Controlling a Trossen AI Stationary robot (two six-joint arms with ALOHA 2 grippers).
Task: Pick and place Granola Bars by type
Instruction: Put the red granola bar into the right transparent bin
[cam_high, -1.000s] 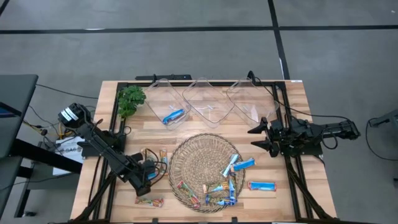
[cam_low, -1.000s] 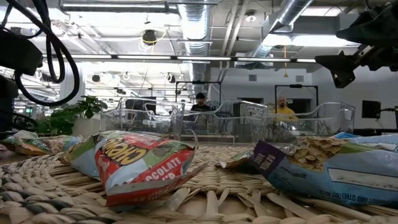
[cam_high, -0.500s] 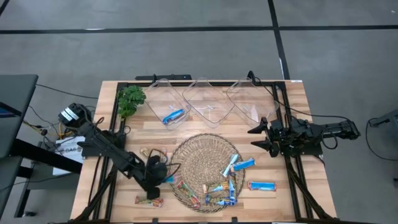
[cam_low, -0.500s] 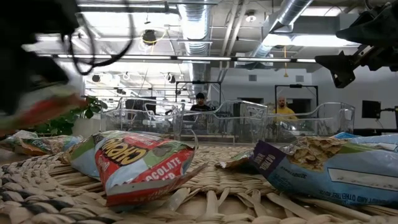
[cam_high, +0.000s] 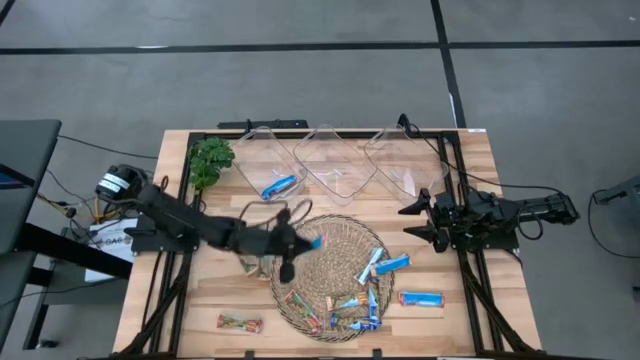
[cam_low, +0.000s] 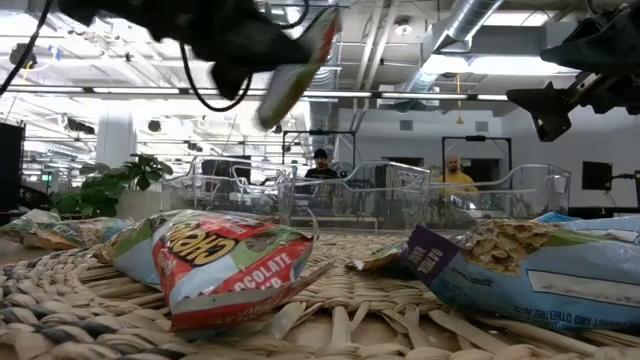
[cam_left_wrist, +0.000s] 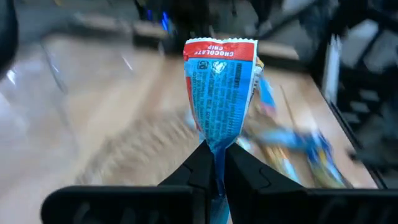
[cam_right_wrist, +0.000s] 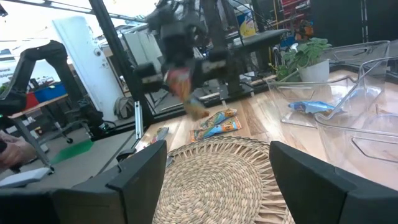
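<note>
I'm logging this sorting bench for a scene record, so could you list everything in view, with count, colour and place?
Clear plastic bins: three, transparent, in a row along the far edge; the left one holds one bright blue bar.
Wicker tray: one, tan, round, centre of the table.
Granola bars: several, blue and brownish, on the tray's right and near parts; one blue right of the tray; one brownish at the near left.
Plant: one, green, far left corner.
People: two, far behind the bins in the low view.
Left gripper: shut on a blue and red bar, above the tray's left rim.
Right gripper: open, right of the tray.
</note>
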